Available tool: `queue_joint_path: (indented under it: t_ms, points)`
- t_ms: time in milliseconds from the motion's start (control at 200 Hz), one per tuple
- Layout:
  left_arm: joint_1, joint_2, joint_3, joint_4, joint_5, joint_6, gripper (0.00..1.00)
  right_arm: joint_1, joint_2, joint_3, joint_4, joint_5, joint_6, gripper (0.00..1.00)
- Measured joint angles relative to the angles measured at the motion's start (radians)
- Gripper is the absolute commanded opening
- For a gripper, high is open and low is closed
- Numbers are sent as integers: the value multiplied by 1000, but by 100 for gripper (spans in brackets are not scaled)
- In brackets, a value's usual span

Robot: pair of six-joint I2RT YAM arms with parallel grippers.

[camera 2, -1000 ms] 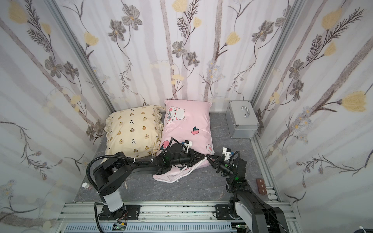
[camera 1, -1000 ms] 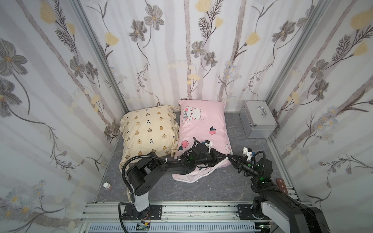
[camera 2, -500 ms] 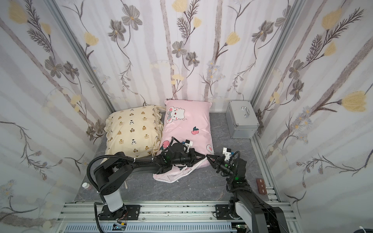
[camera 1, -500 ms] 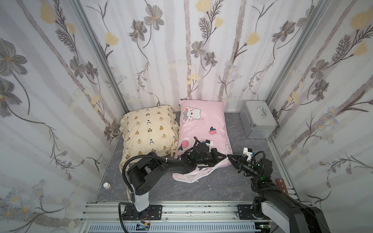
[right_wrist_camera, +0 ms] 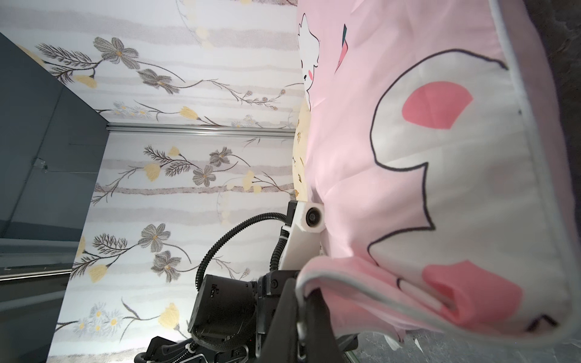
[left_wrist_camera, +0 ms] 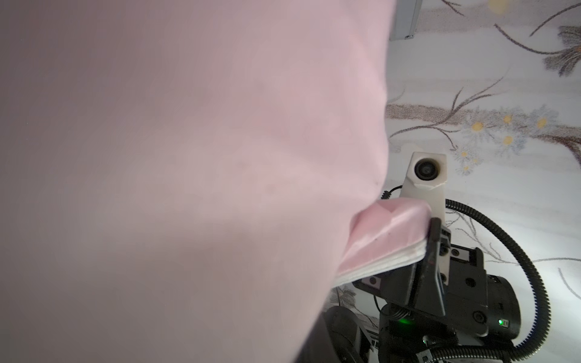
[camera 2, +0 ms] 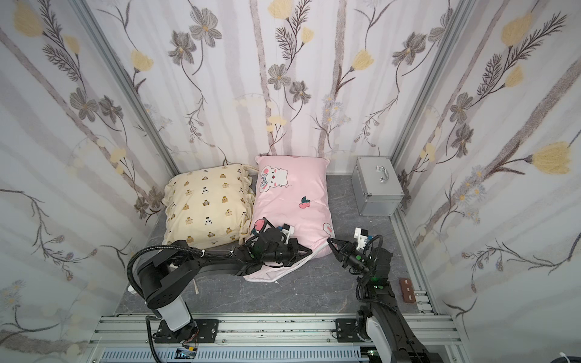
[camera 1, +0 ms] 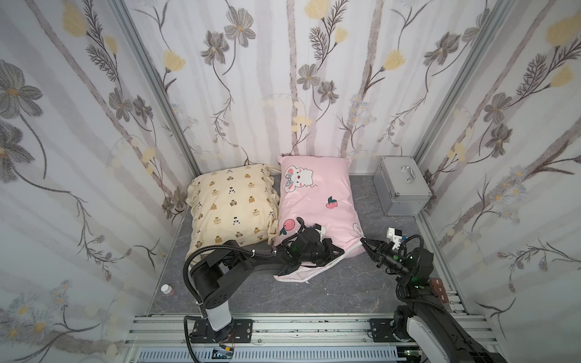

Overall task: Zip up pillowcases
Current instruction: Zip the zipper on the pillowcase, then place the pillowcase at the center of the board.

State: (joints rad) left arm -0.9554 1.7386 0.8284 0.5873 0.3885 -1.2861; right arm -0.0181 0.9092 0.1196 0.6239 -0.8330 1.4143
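- Pink pillowcase (camera 1: 317,201) lay on grey desk (camera 1: 333,292), far end at back wall, near end toward the arms.
- Cream pillowcase (camera 1: 231,206) sat beside it toward left wall, ruffled edge touching it.
- Left tool (camera 1: 340,250) clenched on pink pillowcase's near edge.
- Right tool (camera 1: 364,242) pinched its near right corner.

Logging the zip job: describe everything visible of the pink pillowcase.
The pink pillowcase is a stuffed, smooth fabric case printed with a white mouse, peaches and rabbit ears, edged in pale piping. It lies flat on the grey floor, one long side against the cream pillowcase. Its near end is slack, a loose flap trailing on the floor; no zip pull is discernible. The left gripper and right gripper each have jaws shut on that near edge.
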Motion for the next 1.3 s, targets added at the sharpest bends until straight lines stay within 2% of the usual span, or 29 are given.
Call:
queue_joint_path:
  t_ms: [155, 365, 689, 939, 1174, 1299]
  points:
    - [8, -41, -60, -51, -8, 30, 0, -28, -39, 7, -76, -2, -23, 0]
    - [49, -169, -151, -213, -43, 111, 0, -52, -72, 76, -216, 1, -100, 0]
    - [114, -288, -242, -447, -73, 214, 0, -61, -53, 234, -436, 31, -246, 0]
    - [153, -396, -310, -617, -73, 261, 0, -72, 19, 364, -520, 69, -325, 0]
    - [182, -449, -337, -672, -65, 315, 0, -71, 66, 466, -649, 76, -399, 0]
    - [209, -493, -283, -776, -74, 367, 0, -69, 85, 538, -752, 99, -470, 0]
